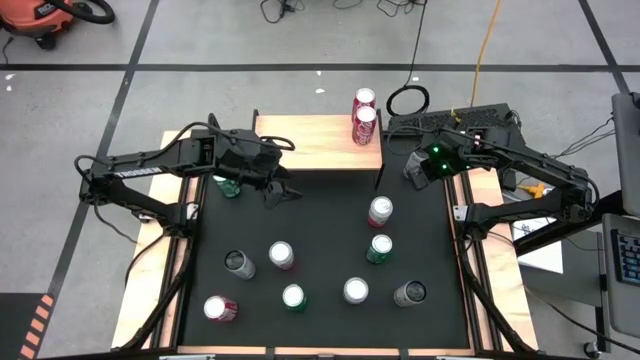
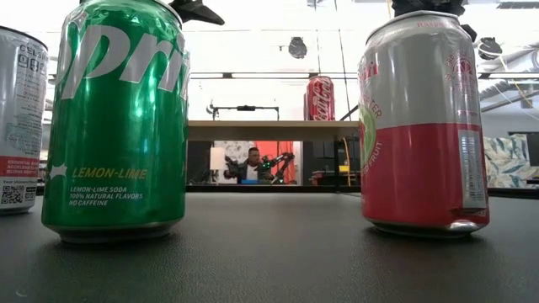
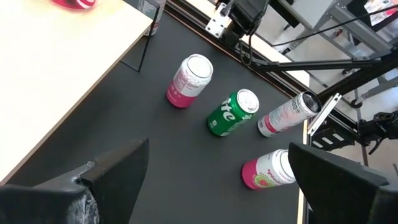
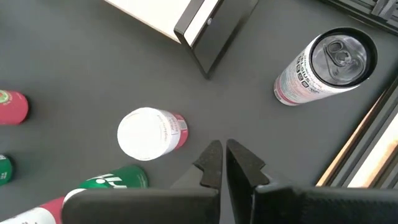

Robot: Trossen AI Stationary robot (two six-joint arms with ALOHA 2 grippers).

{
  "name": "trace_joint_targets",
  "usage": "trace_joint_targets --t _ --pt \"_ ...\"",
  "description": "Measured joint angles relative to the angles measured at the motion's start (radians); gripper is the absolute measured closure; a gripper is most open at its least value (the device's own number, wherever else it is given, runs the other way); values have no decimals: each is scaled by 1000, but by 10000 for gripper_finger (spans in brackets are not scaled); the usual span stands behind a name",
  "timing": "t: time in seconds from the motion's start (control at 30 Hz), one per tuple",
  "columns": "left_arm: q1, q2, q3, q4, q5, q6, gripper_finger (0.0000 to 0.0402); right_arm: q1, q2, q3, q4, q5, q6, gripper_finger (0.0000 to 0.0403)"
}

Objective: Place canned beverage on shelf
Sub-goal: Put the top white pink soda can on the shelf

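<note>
Looking first at a green Sprite can point(image 2: 118, 118) and a pink-and-white can point(image 2: 421, 126), both standing upright on the black table point(image 2: 269, 261) right by the low camera. Also catching a white can point(image 2: 18, 118) poking in at the edge beside the green one.

Moving back a bit and spotting a second green can point(image 1: 379, 248) and a pink can point(image 1: 380, 210) mid-table toward the right side, standing close together, with several other cans scattered around them.

Going further: finding the left gripper point(image 1: 280, 192) hanging over the table just in front of the shelf point(image 1: 320, 140), fingers point(image 3: 118, 174) spread wide and gripping nothing at all. Finding the right gripper point(image 4: 219, 149) near the shelf's right front corner, fingers pinched tight together, also on nothing. So no can getting carried by either arm.

Then reaching the shelf itself at the far edge of the table, light wood top, already carrying two red cans point(image 1: 364, 112) at its right end, one behind the other, upright.

Peeking under the shelf in the low view and making out a person point(image 2: 253, 164) way back in the room.
</note>
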State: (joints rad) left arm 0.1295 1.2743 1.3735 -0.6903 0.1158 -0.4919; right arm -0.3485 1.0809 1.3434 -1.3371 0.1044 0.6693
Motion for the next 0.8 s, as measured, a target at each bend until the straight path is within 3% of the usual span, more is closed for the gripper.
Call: trace_joint_targets --t 0.4,0.8 --pt "7 0 0 0 -17 0 15 0 1 0 1 32 0 398" --pt "7 0 0 1 -16 0 15 0 1 0 1 129 25 302"
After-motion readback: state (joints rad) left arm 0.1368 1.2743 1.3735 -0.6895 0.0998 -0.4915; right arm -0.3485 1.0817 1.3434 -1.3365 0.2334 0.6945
